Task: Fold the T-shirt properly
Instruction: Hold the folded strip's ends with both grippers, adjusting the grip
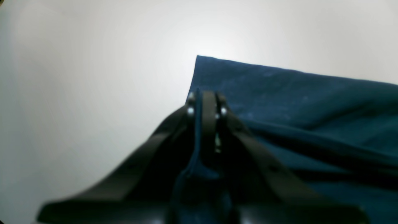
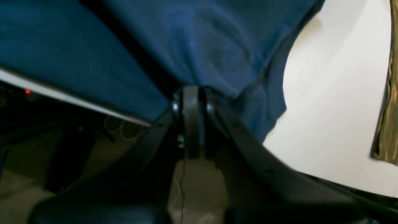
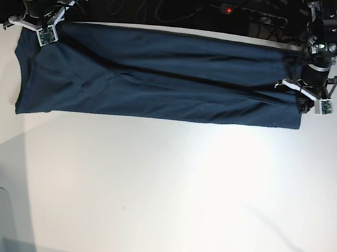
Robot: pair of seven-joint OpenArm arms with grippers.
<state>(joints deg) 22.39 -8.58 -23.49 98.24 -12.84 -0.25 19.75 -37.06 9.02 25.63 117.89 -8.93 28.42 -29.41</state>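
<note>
Base view, near to far. Lower half or so of the frame: bare white table (image 3: 163, 196), nothing on it.

Above that, the T-shirt (image 3: 161, 89) lies as 1 long dark navy band across the upper part of the frame, long axis running left to right. Near hem edge is fairly straight; far edge sits close to the table's back edge. A lengthwise crease line runs through the middle of the band, so it looks folded once along its length already, judged from the lie only.

Right hand (image 3: 45, 33), upper left of the frame, sits at the far left corner of the cloth. Right wrist view: right hand (image 2: 191, 105) has its fingers drawn together on a bunch of navy cloth, which spreads away above the tips; that end appears to hang past the table edge, though blur makes this uncertain.

Left hand (image 3: 312, 98), upper right of the frame, sits at the right end of the band. Left wrist view: left hand (image 1: 205, 107) is pinched on a thin cloth edge near a sharp corner of the shirt (image 1: 279, 93).

Both arms reach in from the far side, wrists pointing down; each holds 1 end of the long axis. Judgement: next move is the left hand letting go of its end.
</note>
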